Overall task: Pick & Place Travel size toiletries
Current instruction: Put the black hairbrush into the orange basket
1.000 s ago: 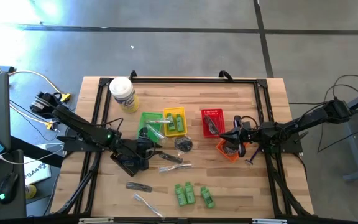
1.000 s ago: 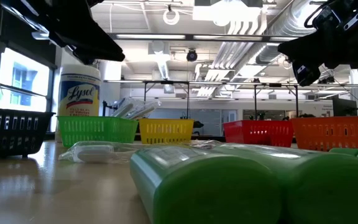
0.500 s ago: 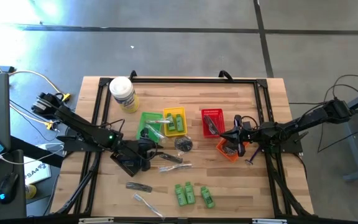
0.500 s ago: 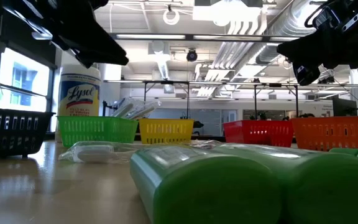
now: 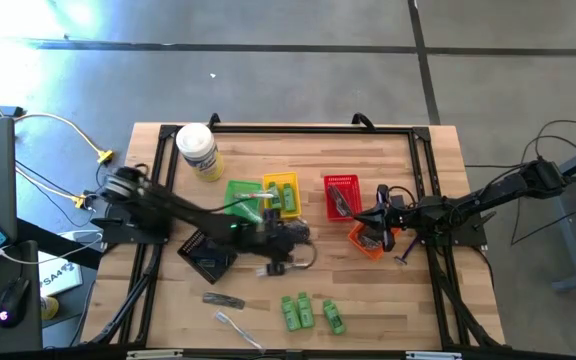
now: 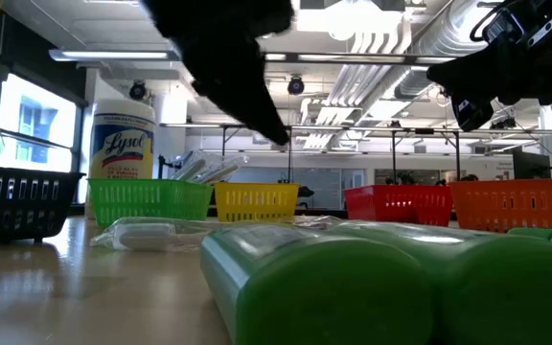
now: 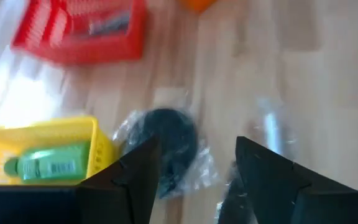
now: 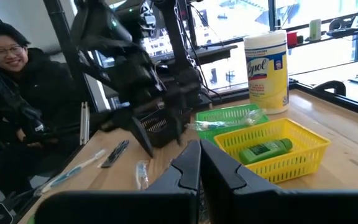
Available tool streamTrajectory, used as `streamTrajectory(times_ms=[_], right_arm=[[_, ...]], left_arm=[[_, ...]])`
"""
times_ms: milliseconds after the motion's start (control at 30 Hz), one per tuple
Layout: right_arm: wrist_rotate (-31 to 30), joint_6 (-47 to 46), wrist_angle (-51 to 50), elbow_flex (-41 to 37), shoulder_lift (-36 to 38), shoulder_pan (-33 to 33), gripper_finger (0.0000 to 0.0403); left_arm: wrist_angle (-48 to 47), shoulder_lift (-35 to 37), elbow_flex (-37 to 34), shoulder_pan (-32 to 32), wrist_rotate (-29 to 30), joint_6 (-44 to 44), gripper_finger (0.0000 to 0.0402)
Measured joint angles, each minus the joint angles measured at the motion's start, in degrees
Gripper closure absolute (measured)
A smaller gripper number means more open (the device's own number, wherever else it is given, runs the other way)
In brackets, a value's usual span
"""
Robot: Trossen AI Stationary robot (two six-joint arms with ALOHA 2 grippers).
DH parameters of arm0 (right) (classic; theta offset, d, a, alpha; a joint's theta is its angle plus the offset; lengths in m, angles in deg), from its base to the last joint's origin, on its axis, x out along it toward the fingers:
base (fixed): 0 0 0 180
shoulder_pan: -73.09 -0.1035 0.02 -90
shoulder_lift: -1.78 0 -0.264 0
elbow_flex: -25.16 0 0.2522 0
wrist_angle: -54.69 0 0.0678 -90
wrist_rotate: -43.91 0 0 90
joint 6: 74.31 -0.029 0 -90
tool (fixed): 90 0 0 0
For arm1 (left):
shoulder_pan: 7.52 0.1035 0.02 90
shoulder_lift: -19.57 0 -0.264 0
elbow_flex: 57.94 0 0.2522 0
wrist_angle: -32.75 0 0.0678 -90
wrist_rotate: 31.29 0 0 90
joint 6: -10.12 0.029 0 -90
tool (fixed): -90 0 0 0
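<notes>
The left tool (image 5: 286, 245) is hovering over the middle of the wooden counter (image 5: 423, 165), its dark fingers (image 7: 135, 174) spread apart and gripping nothing, just above a dark round flat piece in clear wrap (image 7: 166, 140). This piece is lying on the bare wood just beside the yellow plastic basket (image 7: 48, 130), which is holding a bright green little bottle (image 7: 48, 167). A clear-wrapped thin stick (image 7: 269, 130) is lying near the round piece. The red plastic basket (image 5: 340, 195) is sitting well apart, with a dark item inside it.

The right tool (image 5: 373, 228) is hanging over the orange plastic basket (image 5: 366, 246), its fingers (image 8: 185, 171) pressed together and empty.

Three more bright green bottles (image 5: 308, 312) are lying side by side near the counter's front edge, with a slim black stick (image 5: 222, 299) and another clear-wrapped stick (image 5: 232, 326) beside them. The green plastic basket (image 5: 236, 190) is holding a wrapped stick, and the black basket (image 5: 206, 258) is resting under the left arm. A large white jar with a yellow label (image 5: 198, 150) is standing at the far corner. A person in a dark jacket (image 8: 17, 87) is sitting beyond the counter.
</notes>
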Motion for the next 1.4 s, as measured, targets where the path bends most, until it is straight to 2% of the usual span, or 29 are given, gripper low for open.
streamTrajectory(times_ms=[200,500,767,1400], right_arm=[[0.13,0.01,0.37,0.02,0.0,0.0,0.0401],[0.5,0.02,0.77,0.02,0.0,0.0,0.0401],[0.48,0.02,-0.23,0.02,0.01,0.0,0.0401],[0.46,0.02,-0.09,0.01,0.02,0.0,0.0401]], left_arm=[[-10.71,-10.02,12.69,4.37,-6.75,-2.04,0.0203],[-13.01,-19.86,23.49,5.85,-9.99,-4.39,0.0203],[-16.76,-21.94,24.25,7.51,-8.4,-10.33,0.0203],[-14.01,-24.81,22.23,8.04,-8.7,-10.18,0.0204]])
